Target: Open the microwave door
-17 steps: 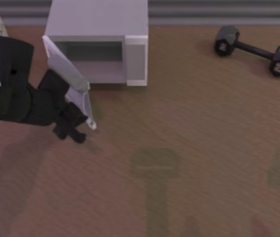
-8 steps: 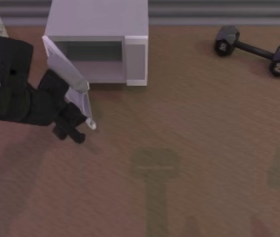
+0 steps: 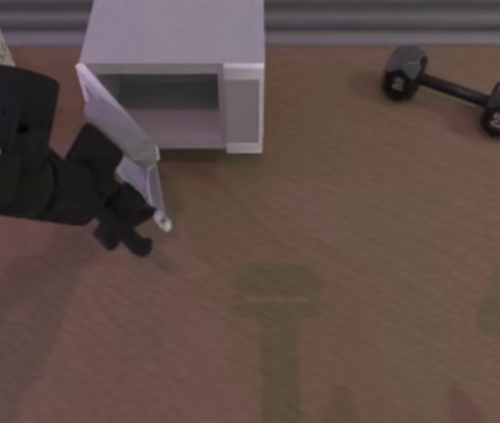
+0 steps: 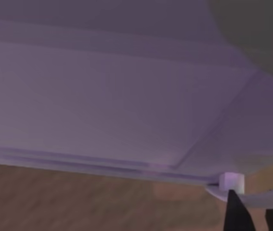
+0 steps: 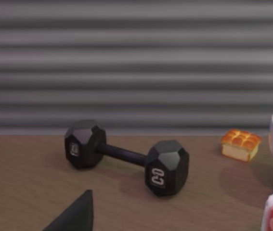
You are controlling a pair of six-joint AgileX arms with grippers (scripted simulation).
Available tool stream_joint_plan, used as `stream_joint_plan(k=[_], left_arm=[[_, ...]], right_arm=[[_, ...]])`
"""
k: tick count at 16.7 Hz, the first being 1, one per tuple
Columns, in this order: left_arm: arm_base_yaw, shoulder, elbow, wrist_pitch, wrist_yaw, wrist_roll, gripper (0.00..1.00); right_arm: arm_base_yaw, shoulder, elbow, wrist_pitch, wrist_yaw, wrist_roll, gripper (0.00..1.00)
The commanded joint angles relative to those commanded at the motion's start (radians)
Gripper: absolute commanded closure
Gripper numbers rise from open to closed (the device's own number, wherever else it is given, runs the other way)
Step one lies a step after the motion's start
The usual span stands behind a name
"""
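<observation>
Microwave door [image 3: 124, 141] swung open — left gripper [image 3: 135, 231] at its handle [image 3: 160, 201].
Fingers clamped on the handle; microwave [image 3: 179, 70] cavity exposed.

It was a rendered tabletop test scene rather than a real room; a brown wood-grain desk [image 3: 364, 264] stood before a grey slatted wall [image 5: 136, 62]; a dumbbell [image 5: 126, 156] and bread [image 5: 240, 144] sat unrelated.

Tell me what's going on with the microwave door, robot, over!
Left gripper at the microwave door handle end, at the table's left. Door swung well open from the microwave, grey interior showing. Right arm parked out of top view. Dumbbell far off; nothing blocking.
</observation>
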Motion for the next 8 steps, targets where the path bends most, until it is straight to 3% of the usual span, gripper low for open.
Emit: stream_joint_plan(k=[8], left_arm=[[0.012, 0.002, 0.000, -0.019, 0.024, 0.033, 1.00]], right_arm=[[0.000, 0.000, 0.000, 0.000, 0.000, 0.000, 0.00]])
